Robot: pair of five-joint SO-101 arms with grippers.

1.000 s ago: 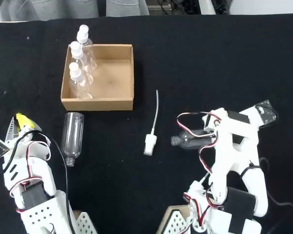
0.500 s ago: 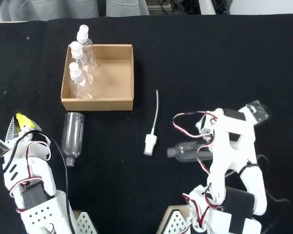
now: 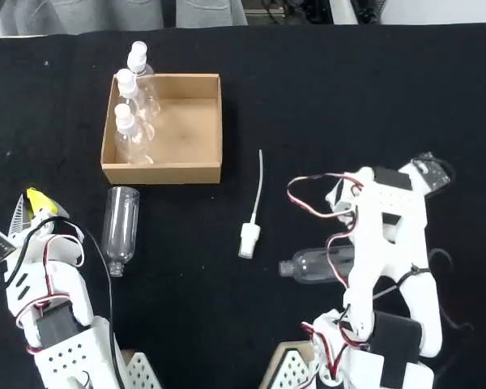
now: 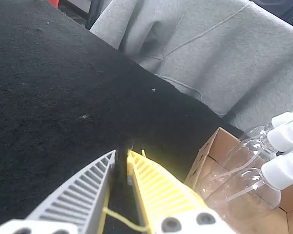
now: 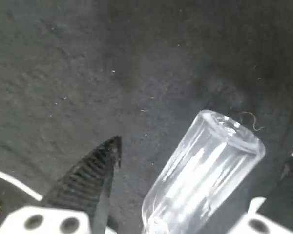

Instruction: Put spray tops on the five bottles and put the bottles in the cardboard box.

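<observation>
The right claw [image 5: 205,156] is open, one finger on each side of a capless clear bottle [image 3: 316,265]. That bottle lies on the black worktop [image 3: 348,97], well apart from the cardboard box [image 3: 162,173]. The left claw [image 4: 121,158] is closed on nothing. Three capped bottles [image 3: 134,130] sit inside the box. A second capless bottle [image 3: 120,227] lies just outside the box's wall, and a loose spray top [image 3: 249,237] lies near the box.

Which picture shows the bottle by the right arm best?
The high view: the bottle lies nearly whole on the table, neck toward the spray top, one end under the arm. The right wrist view shows one end of it, close up.
</observation>
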